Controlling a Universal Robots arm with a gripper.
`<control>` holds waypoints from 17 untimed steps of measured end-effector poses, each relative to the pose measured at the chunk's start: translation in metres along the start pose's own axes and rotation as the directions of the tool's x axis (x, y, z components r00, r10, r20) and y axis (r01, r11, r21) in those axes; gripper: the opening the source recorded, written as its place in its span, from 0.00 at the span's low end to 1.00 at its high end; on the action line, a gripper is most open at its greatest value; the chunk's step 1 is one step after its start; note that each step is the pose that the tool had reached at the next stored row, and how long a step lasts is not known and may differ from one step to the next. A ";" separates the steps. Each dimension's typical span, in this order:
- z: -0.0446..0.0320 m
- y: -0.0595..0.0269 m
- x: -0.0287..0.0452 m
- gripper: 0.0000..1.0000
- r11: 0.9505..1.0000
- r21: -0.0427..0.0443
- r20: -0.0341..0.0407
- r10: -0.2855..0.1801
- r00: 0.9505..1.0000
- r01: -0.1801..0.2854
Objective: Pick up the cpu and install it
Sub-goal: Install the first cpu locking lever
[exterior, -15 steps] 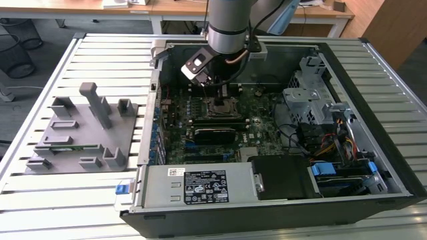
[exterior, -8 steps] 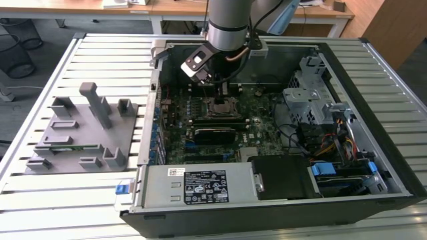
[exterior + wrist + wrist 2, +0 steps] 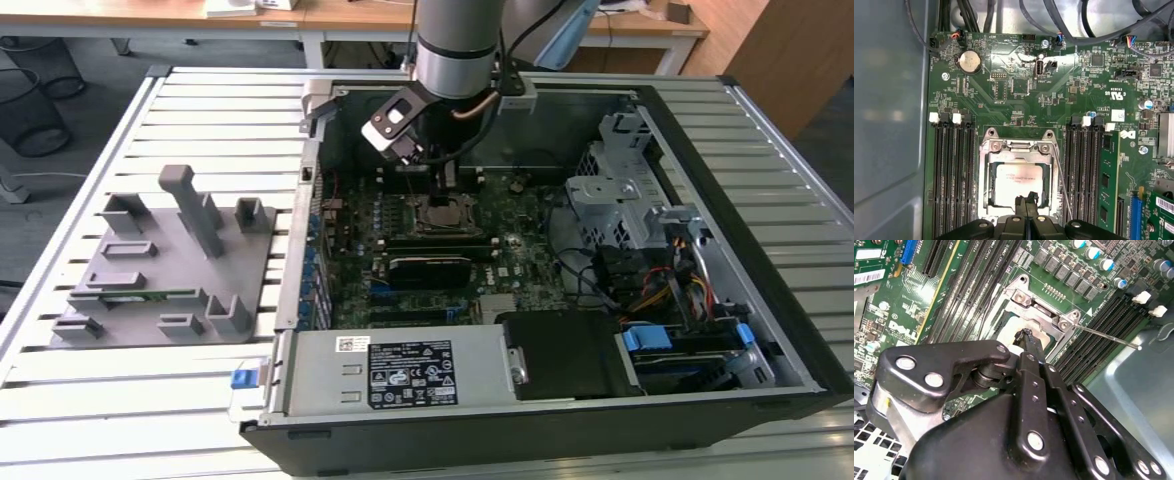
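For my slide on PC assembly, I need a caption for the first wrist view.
Gripper, jaws shut, at the edge of the cpu lying in the motherboard socket, flanked by memory slots.

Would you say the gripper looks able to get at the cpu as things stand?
Probably yes: the gripper hangs above the cpu, whose silver top lies bare, with nothing between them. The metal frame hugs its edges, so a side grip may be tight.
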State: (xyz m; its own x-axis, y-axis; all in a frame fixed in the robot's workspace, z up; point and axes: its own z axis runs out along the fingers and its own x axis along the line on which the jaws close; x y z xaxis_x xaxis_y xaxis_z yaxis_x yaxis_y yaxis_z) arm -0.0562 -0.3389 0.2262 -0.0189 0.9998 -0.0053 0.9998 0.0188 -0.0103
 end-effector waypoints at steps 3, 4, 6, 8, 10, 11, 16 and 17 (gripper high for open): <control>-0.0032 0.0000 0.0000 0.11 1.000 0.000 0.000 0.000 1.000 0.000; -0.0045 0.0000 0.0000 0.11 1.000 0.000 0.000 0.000 1.000 0.000; -0.0070 -0.0001 0.0000 0.11 1.000 0.000 0.000 0.000 1.000 0.000; -0.0104 -0.0001 0.0000 0.11 1.000 0.000 0.000 0.000 1.000 0.000; -0.0146 -0.0001 -0.0001 0.11 1.000 0.000 0.000 0.000 1.000 0.000; -0.0166 -0.0002 -0.0001 0.11 1.000 0.000 0.000 0.000 1.000 0.000; -0.0246 -0.0003 -0.0001 0.11 1.000 0.000 0.000 0.000 1.000 0.000; -0.0262 -0.0003 -0.0001 0.11 1.000 0.000 0.000 0.000 1.000 0.000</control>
State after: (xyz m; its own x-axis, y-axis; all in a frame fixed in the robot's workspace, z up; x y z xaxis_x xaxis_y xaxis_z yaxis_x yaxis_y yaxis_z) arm -0.0561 -0.3389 0.2524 -0.0189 0.9998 -0.0053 0.9998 0.0188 -0.0103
